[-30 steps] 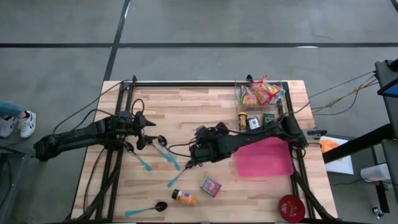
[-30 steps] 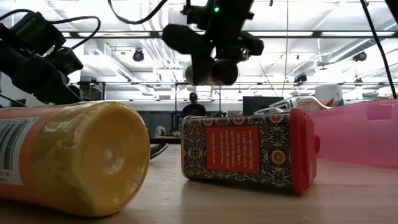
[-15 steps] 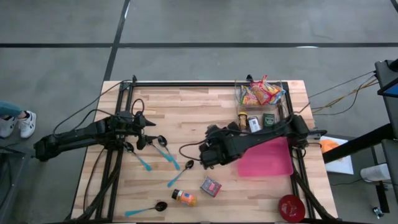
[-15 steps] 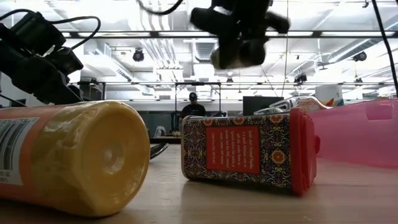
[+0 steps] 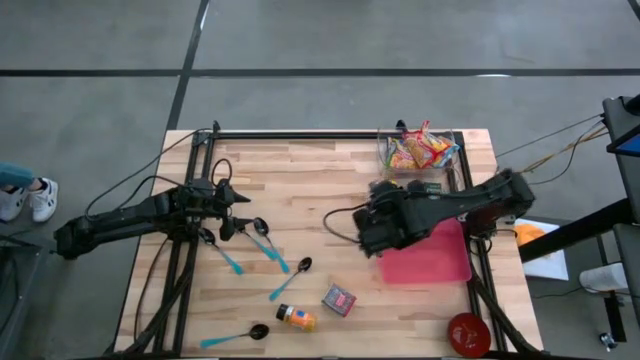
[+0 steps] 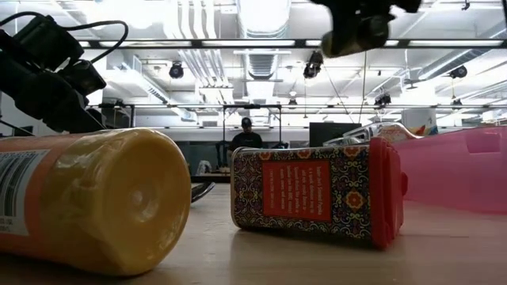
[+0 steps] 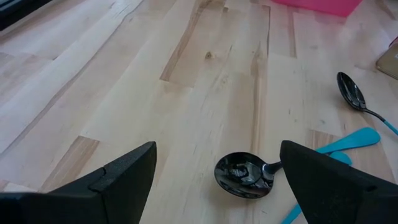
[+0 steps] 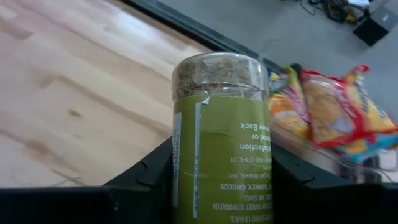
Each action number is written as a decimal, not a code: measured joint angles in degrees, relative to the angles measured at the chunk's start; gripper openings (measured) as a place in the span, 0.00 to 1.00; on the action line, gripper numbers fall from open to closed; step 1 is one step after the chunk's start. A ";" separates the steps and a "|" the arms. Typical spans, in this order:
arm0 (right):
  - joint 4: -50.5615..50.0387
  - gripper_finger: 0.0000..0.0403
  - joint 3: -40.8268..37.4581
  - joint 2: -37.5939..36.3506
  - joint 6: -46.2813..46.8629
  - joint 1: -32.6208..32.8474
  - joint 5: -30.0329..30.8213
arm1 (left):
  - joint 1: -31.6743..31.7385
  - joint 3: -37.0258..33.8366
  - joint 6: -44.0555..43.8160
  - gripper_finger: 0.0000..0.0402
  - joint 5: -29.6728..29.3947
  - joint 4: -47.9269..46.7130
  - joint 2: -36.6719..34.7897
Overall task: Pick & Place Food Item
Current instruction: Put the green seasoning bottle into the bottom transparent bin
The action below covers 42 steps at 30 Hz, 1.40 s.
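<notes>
High view: the table (image 5: 300,180) carries everything, and the largest thing on it is the pink tray (image 5: 440,262) at the right, probably the drop spot, since the right arm hangs at its back-left corner. Behind the tray a clear bin (image 5: 392,156) keeps the snack bags (image 5: 420,150) together. The left arm rests at the table's left side over the scattered spoons (image 5: 262,245); its left gripper (image 7: 214,180) stands wide apart with nothing between the fingers, apparently just waiting. An orange bottle (image 5: 297,318) and a patterned tin (image 5: 339,299) lie on their sides near the front edge, untouched, with a red lid (image 5: 468,333) at the front right corner.

The right gripper (image 8: 217,180) is clamped around the jar (image 8: 217,137), one finger on each side of its lower body, so it hangs clear of the table above the tray's edge. The jar is a cylinder with an olive-green label and, showing through its bare end, pale dried herb flakes.
</notes>
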 joint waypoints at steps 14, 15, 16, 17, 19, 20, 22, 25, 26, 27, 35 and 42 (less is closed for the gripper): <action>-0.13 0.40 -30.65 -22.98 24.84 -1.40 -2.24 | 0.00 0.00 0.00 0.86 0.02 0.02 0.00; 0.03 0.40 -32.39 -23.91 25.91 -1.89 -2.45 | 0.02 0.00 0.00 0.86 0.00 0.02 0.00; 0.04 0.40 -33.97 -24.73 26.80 -2.39 -2.54 | 0.00 0.00 0.00 0.86 0.02 0.02 0.00; 0.24 0.40 -35.44 -25.47 27.52 -3.07 -2.59 | 0.00 0.00 0.00 0.86 0.02 0.02 0.00; 1.75 0.40 -38.11 -26.76 28.16 -4.66 -2.90 | 0.01 0.00 -0.01 0.86 0.01 0.01 0.00; 2.95 0.40 -39.25 -27.33 27.79 -5.68 -3.20 | 0.00 0.00 0.00 0.86 0.02 0.01 0.00; 5.92 0.40 -41.42 -28.14 24.70 -7.93 -3.25 | 0.02 0.00 0.00 0.86 0.02 0.02 0.00; 11.15 0.40 -44.31 -28.57 19.20 -12.02 -3.40 | 0.00 0.00 0.00 0.86 0.02 0.02 0.00; 12.66 0.40 -45.12 -28.58 17.53 -13.48 -3.66 | 0.02 0.00 -0.01 0.86 0.01 0.02 0.00; 14.05 0.40 -45.90 -28.57 15.97 -14.94 -4.34 | 0.01 0.00 0.00 0.86 0.02 0.00 0.00; 26.36 0.40 -50.79 -28.45 2.90 -23.63 -8.84 | 0.02 0.00 0.00 0.86 0.00 0.00 0.00; 32.90 0.40 -54.27 -28.41 -2.53 -27.82 -12.20 | 0.00 0.00 0.00 0.86 0.01 0.01 0.00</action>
